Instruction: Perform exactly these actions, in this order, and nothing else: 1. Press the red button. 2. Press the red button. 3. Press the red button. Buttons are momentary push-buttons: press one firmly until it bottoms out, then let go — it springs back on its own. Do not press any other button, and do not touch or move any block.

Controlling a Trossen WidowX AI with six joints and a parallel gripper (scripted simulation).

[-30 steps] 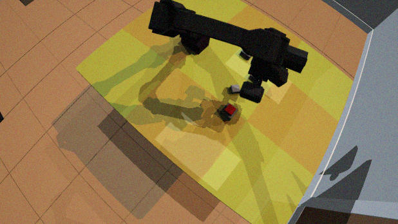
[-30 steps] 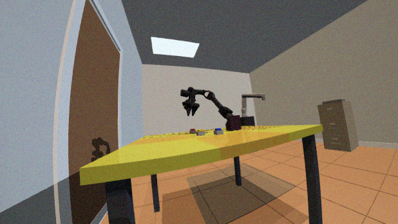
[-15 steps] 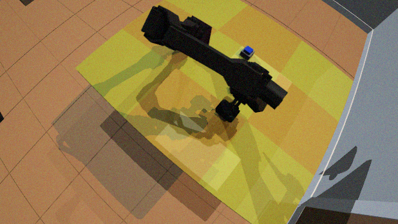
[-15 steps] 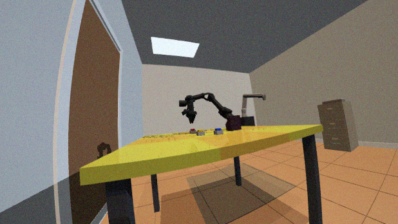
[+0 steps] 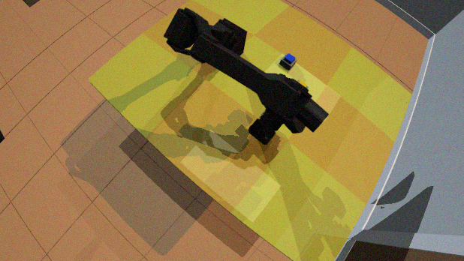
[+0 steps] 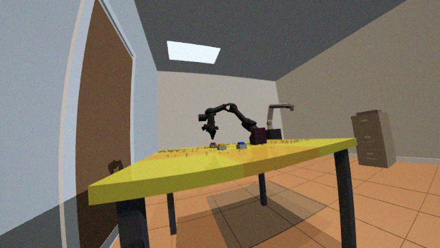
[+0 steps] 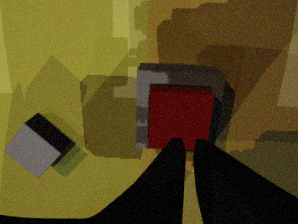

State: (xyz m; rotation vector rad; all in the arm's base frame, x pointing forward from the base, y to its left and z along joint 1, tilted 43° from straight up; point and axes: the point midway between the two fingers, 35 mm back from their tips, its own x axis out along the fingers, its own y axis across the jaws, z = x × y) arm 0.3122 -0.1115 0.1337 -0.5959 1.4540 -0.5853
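Note:
The red button (image 7: pixel 180 116) (image 6: pixel 213 143) has a square red cap on a grey base and sits on the yellow table (image 5: pixel 131 64) (image 6: pixel 213 167). My gripper (image 7: pixel 187 148) (image 6: pixel 213 137) (image 5: pixel 264 131) is shut with nothing between the fingers. It points straight down and hangs a little above the red cap. In the overhead view the arm hides the red button. In the wrist view the closed fingertips overlap the near edge of the cap.
A small grey block (image 7: pixel 33 149) lies left of the red button. A yellow button (image 6: pixel 221 145) (image 5: pixel 302 83) and a blue button (image 6: pixel 241 143) (image 5: pixel 288 60) stand further along, toward the arm's base. A grey cabinet (image 6: pixel 372 137) stands by the right wall.

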